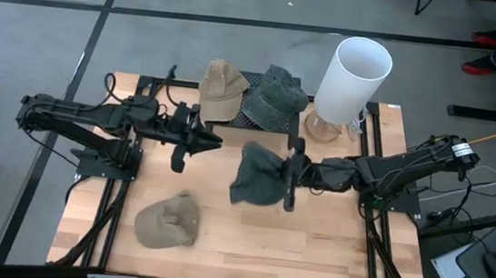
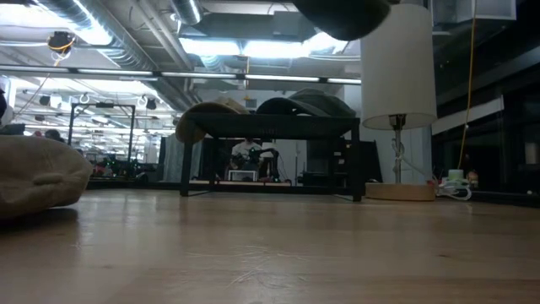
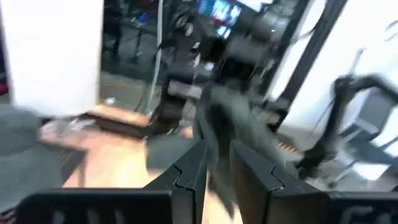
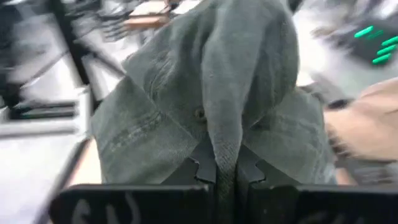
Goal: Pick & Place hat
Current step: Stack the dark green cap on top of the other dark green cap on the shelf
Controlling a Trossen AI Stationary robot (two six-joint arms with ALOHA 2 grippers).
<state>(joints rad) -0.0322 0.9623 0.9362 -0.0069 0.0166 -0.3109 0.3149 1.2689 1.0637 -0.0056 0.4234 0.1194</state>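
A dark grey hat (image 1: 258, 176) hangs above the middle of the table, with my right gripper (image 1: 292, 175) shut on it. It fills the right wrist view (image 4: 205, 81), and its underside shows at the top of the low view (image 2: 342, 17). My left gripper (image 1: 214, 140) is left of the hat and apart from it, pointing level toward it. A narrow gap shows between its fingers (image 3: 217, 171), with nothing in it. A tan hat (image 1: 167, 221) lies brim-down on the table near the front left. My right gripper pinches a raised fold of the hat's cloth (image 4: 225, 155) between its two fingers. The fingers come in about level from the table's right side. The hat is lifted clear of the table, and its crown bulges and droops beyond the fingertips.
A black rack (image 2: 270, 127) stands at the table's far edge with a tan hat (image 1: 221, 89) and a grey hat (image 1: 275, 96) on it. A white lamp (image 1: 353, 76) on a wooden base stands at the far right. Bare wood (image 1: 247, 239) lies below the held hat.
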